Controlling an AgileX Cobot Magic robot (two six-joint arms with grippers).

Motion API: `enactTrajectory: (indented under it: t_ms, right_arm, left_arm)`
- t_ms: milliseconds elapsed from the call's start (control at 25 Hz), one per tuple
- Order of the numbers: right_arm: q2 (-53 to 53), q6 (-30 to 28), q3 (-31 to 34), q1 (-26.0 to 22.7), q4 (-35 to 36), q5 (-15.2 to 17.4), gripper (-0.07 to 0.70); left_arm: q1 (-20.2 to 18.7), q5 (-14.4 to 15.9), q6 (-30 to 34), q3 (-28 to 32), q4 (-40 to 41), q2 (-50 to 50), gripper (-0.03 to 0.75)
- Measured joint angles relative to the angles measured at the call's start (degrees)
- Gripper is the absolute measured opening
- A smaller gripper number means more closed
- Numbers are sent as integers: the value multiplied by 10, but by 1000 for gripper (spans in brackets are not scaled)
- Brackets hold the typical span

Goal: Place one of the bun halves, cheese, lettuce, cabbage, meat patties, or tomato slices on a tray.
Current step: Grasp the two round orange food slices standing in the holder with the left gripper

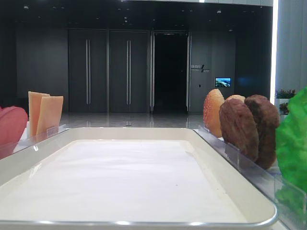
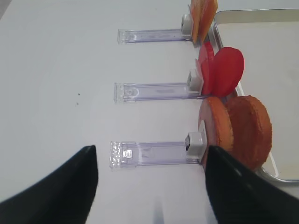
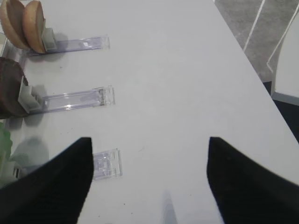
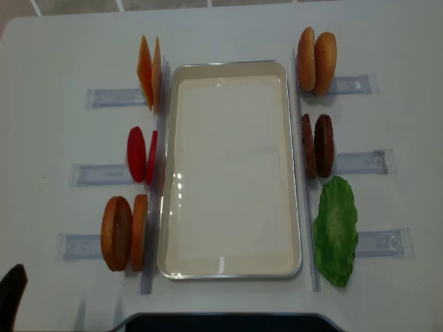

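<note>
The white table [image 4: 228, 34] carries the tray [image 4: 232, 266] at its centre, its paper liner bare. Left of the tray stand the cheese [image 4: 149, 72], the tomato slices [image 4: 138, 153] and one pair of bun halves [image 4: 124, 232], each upright on a clear rack [image 2: 149, 154]. Right of the tray stand a second pair of buns [image 4: 316, 60], the meat patties [image 4: 317, 145] and the lettuce [image 4: 336, 232]. The left gripper [image 2: 152, 186] hangs near the left buns, jaws spread wide, holding nothing. The right gripper [image 3: 149, 179] hangs over bare table right of the tray, jaws likewise apart and empty.
</note>
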Motion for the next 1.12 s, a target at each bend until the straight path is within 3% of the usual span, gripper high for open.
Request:
enactTrajectory:
  t_ms: [1120]
  right_arm:
    - [0,0,0,0,0,0,515]
  left_arm:
    - [0,0,0,0,0,2,537]
